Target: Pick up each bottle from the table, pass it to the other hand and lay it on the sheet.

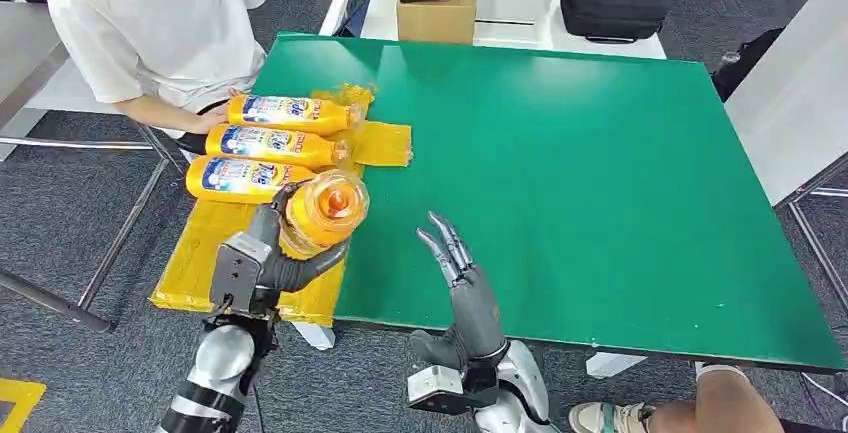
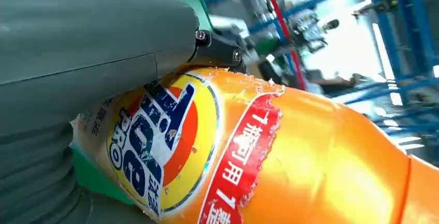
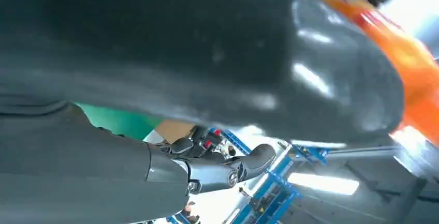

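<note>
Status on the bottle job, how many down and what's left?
Done: three bottles lie side by side on the yellow sheet. In hand: the left hand holds a fourth bottle over the sheet's near edge; the right hand is open beside it over the green table. Left: laying this bottle down. I see no other bottles on the table.

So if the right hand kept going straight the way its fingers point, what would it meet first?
Probably nothing soon: the open right hand points up and slightly left over the bare green table. The held bottle sits off to its left, though depth is unclear.

Three orange bottles [image 1: 275,143] flat on yellow sheet [image 1: 215,253], fourth bottle [image 1: 325,208] aloft.
</note>
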